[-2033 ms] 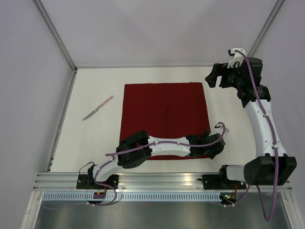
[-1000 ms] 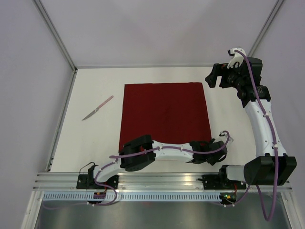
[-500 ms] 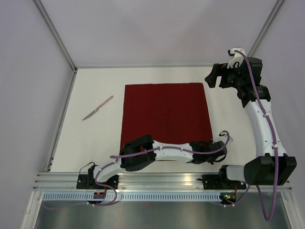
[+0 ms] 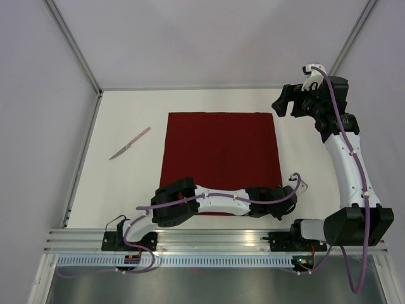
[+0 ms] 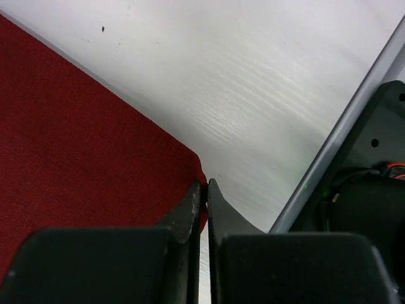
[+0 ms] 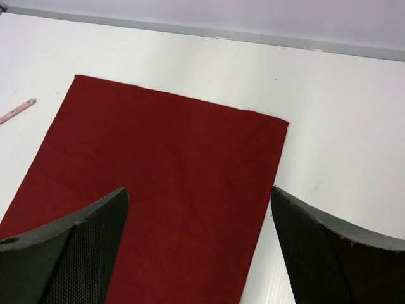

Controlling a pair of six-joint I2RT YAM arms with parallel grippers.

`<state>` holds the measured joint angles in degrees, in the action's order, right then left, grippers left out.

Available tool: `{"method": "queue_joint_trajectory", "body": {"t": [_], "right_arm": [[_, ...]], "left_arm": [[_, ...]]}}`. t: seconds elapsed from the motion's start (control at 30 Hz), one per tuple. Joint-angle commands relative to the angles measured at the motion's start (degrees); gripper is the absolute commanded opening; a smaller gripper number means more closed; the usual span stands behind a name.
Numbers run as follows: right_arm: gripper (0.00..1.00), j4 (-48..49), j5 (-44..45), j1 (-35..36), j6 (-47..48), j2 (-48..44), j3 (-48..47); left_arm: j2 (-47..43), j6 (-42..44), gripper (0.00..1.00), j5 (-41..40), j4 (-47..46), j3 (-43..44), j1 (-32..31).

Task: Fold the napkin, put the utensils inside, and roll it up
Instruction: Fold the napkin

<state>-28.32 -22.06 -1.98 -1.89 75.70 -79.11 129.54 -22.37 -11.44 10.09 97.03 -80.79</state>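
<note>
While left gripper pinches just corner tip of dark red square cloth napkin, thin fabric may slip free mid-fold; right gripper spread wide.

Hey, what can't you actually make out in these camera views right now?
Top view: the napkin's near edge is hidden under the left arm.
Left wrist view: how much cloth the left pincer holds is hidden between its closed fingers.
Right wrist view: the knife is cut off by the left edge; only its pink end shows.
</note>
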Motion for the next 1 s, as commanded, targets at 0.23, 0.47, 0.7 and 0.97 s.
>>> {"method": "queue_joint_trajectory", "body": {"t": [0.23,0.47,0.7,0.97], "right_arm": [[0.98,-1.13,0.44,0.13,-1.19,-0.20,-2.27],[0.98,-1.22,0.00,0.22,-1.19,0.15,-2.36],[0.98,-1.39,-0.87,0.13,-1.19,0.68,-2.45],[0.98,-1.30,-0.96,0.31,-0.83,0.85,-2.36]], "left_arm": [[-11.23,-4.34,0.02,3.35,-2.44,-4.91,8.53],[-18.79,-8.30,0.02,8.19,-0.78,-11.86,23.90],[-21.60,-8.22,0.02,14.07,3.44,-13.01,37.80],[-20.91,-6.64,0.02,16.71,8.10,-9.33,49.66]]}}
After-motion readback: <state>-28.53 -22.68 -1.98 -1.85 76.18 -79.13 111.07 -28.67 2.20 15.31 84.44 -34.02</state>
